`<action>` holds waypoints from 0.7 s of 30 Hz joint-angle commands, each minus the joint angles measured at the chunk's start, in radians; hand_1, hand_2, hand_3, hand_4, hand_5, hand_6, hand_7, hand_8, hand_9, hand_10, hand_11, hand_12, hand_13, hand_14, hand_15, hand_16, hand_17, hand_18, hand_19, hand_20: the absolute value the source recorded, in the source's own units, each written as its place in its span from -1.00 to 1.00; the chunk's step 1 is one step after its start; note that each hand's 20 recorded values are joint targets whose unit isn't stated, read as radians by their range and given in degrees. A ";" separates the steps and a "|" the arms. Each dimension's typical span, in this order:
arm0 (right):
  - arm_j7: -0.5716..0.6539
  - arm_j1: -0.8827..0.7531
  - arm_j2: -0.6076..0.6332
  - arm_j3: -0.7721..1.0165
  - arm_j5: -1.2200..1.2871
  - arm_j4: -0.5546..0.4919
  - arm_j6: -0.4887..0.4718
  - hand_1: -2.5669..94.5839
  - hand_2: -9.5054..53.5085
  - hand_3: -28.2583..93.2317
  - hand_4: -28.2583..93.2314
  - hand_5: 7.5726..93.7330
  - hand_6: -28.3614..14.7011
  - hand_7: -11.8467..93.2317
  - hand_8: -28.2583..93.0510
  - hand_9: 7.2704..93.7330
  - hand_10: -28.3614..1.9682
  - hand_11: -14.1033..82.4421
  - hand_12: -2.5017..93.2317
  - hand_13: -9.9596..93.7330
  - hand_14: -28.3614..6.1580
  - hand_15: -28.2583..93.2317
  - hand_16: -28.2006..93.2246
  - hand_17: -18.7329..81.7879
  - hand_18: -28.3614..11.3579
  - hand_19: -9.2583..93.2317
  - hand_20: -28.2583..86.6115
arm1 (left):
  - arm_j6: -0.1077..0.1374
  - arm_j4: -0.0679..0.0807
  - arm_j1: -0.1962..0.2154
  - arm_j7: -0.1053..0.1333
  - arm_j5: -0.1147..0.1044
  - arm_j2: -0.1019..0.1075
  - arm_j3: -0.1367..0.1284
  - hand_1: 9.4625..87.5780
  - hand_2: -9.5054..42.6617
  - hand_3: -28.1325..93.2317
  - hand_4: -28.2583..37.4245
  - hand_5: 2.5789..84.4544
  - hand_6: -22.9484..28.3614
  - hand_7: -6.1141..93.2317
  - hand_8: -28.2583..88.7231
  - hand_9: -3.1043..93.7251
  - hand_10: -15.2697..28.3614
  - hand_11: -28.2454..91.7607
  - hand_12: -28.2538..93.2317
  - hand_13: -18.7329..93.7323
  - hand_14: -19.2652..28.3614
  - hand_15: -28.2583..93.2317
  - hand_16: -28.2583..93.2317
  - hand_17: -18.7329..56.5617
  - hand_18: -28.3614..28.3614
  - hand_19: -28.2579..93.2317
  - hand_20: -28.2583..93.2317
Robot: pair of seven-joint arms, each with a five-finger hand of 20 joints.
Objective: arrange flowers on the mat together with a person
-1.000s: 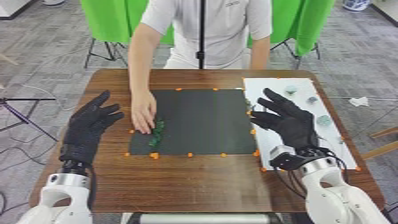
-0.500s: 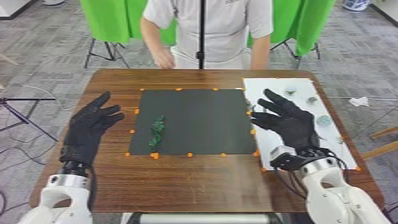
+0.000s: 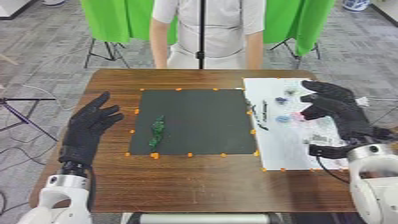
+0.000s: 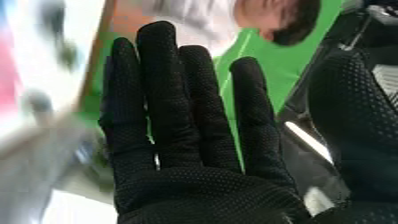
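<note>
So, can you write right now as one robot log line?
left robot hand: open, left of dark mat | right robot hand: open, over white sheet | green sprig: lying on mat's left part

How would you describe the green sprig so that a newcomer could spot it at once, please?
On the brown table, find the dark mat. In its left part lies a long, slender green sprig. Its colour and dark backdrop set it apart from the small blue piece and pink piece on the white sheet at the right.

Blurred flowers [image 3: 283,119], partly hidden white sheet [image 3: 277,157]
</note>
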 commanded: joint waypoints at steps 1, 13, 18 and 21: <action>0.138 -0.122 0.119 0.101 -0.161 -0.001 0.058 -0.36 -0.83 0.78 -0.92 -0.06 0.43 -0.39 -0.76 0.14 -0.02 -0.27 -0.61 0.30 -0.14 0.32 -0.32 0.07 -0.65 0.68 -0.25 | 0.016 -0.005 0.012 0.003 -0.006 0.005 -0.005 -0.58 -0.39 0.75 -0.91 -0.11 0.19 -0.63 -0.67 -0.13 0.59 -0.06 -0.38 -0.14 0.96 0.35 -0.68 -0.69 0.93 0.34 -0.21; 0.394 -0.214 0.181 0.072 -0.601 0.051 0.083 -0.20 -1.00 0.72 -0.91 0.11 0.39 -0.33 -0.78 0.31 0.03 -0.14 -0.61 0.46 0.01 0.40 -0.32 0.25 -0.43 0.86 -0.45 | 0.013 -0.003 0.004 0.002 -0.007 0.010 0.000 -0.58 -0.39 0.75 -0.91 -0.11 0.19 -0.64 -0.67 -0.13 0.59 -0.06 -0.38 -0.14 0.97 0.36 -0.68 -0.69 0.93 0.34 -0.21; 0.420 -0.215 0.178 0.063 -0.617 0.084 -0.003 -0.20 -1.00 0.72 -0.92 0.14 0.39 -0.31 -0.77 0.32 0.04 -0.14 -0.60 0.46 0.03 0.40 -0.31 0.26 -0.42 0.89 -0.51 | 0.014 -0.001 0.006 0.011 -0.014 0.015 0.003 -0.58 -0.39 0.75 -0.91 -0.11 0.19 -0.64 -0.66 -0.13 0.59 -0.06 -0.38 -0.14 0.97 0.36 -0.69 -0.69 0.93 0.34 -0.21; 0.441 -0.200 0.185 0.040 -0.646 0.103 -0.050 -0.21 -1.00 0.71 -0.92 0.13 0.38 -0.32 -0.77 0.31 0.03 -0.14 -0.59 0.45 0.03 0.40 -0.31 0.26 -0.41 0.90 -0.52 | 0.010 0.000 0.000 0.010 -0.012 0.015 0.006 -0.58 -0.39 0.75 -0.91 -0.11 0.19 -0.64 -0.66 -0.13 0.59 -0.06 -0.38 -0.14 0.97 0.36 -0.69 -0.69 0.93 0.34 -0.21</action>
